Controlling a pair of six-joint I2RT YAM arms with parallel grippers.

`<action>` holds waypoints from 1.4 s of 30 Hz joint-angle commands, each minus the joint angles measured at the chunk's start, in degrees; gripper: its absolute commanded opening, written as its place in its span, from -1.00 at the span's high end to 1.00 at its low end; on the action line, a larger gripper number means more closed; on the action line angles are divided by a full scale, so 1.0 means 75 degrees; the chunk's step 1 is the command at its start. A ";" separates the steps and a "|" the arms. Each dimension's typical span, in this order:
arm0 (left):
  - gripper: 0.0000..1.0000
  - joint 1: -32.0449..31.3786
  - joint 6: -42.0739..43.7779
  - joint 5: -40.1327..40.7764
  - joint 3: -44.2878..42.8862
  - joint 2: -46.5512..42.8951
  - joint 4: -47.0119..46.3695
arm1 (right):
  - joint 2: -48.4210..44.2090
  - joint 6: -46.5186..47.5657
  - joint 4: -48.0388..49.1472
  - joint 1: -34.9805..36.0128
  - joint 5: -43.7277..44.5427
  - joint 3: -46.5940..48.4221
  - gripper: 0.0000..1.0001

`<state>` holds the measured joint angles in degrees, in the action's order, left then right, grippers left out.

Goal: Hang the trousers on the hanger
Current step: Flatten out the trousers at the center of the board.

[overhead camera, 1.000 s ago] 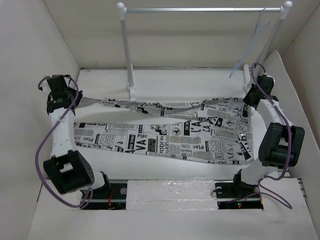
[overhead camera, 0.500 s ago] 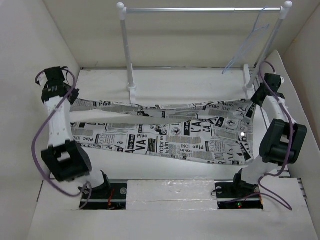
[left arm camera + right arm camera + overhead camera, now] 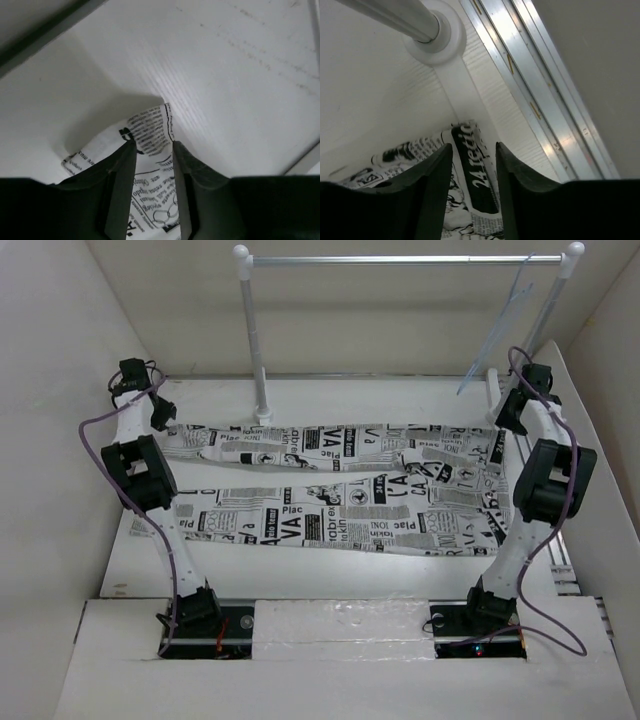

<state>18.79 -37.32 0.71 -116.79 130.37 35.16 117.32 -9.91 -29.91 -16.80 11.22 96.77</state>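
- One white table (image 3: 340,570) carries everything we see, with pale walls closing it in on three sides.
- Across its middle we find the trousers (image 3: 340,490), white cloth crowded with black newsprint, spread out flat and running nearly from the left arm to the right arm. The far leg is pulled into a fairly straight band, and the near leg lies wider below it.
- Behind them stands a silver rail (image 3: 400,258) on two white posts, the left post (image 3: 255,340) planted just beyond the far edge of the cloth.
- The hanger (image 3: 497,338), thin and pale blue, hangs at the right end of that rail beside the right post, tilted down toward the left, well apart from the trousers.
- Along the right edge of the table runs a metal track (image 3: 540,100), close to the round foot of the right post (image 3: 437,35).
- The left gripper (image 3: 151,147) sits at the far left corner of the cloth. Its jaws are partly open above a printed corner, which pokes out past the fingertips and rests on the table.
- The right gripper (image 3: 473,150) sits at the far right corner, just beside the post foot. Its jaws are partly open above a dark band of the trousers printed with "24".
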 commanded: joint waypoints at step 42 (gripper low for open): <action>1.00 -0.0137 -0.0310 -0.0365 0.3526 -0.3011 -0.1642 | -0.7335 0.0324 0.0942 0.4607 -0.2668 -0.7314 -0.13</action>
<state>18.50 -41.87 -5.17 -86.43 116.84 16.78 60.47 -9.58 -22.55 17.19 -10.00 38.28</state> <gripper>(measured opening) 0.006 0.563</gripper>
